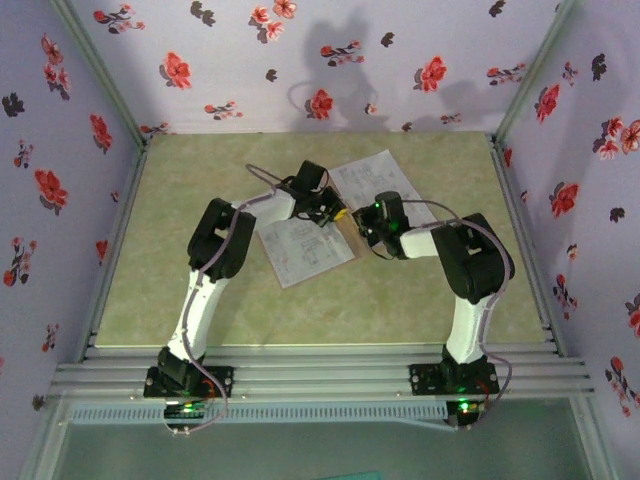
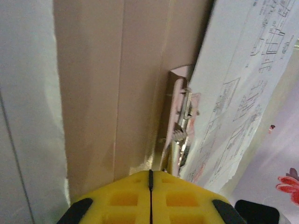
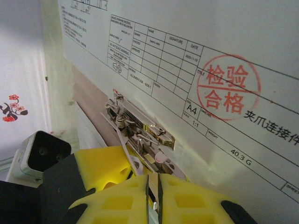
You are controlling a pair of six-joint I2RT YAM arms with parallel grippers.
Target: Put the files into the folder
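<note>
The left pincer (image 2: 150,174) is pressed together, and the flat tan-brown card folder (image 2: 93,93) lies directly ahead of it. The right pincer (image 3: 153,181) shows a thin slit and meets the silver metal clip (image 3: 138,128) beside the white printed paper sheet (image 3: 233,51). I cannot tell whether it grips the clip.

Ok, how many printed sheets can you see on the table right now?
2. One printed sheet lies at the middle of the table, on the nearer left; the other printed sheet sits behind it to the right, farther back. More may be hidden underneath.
</note>
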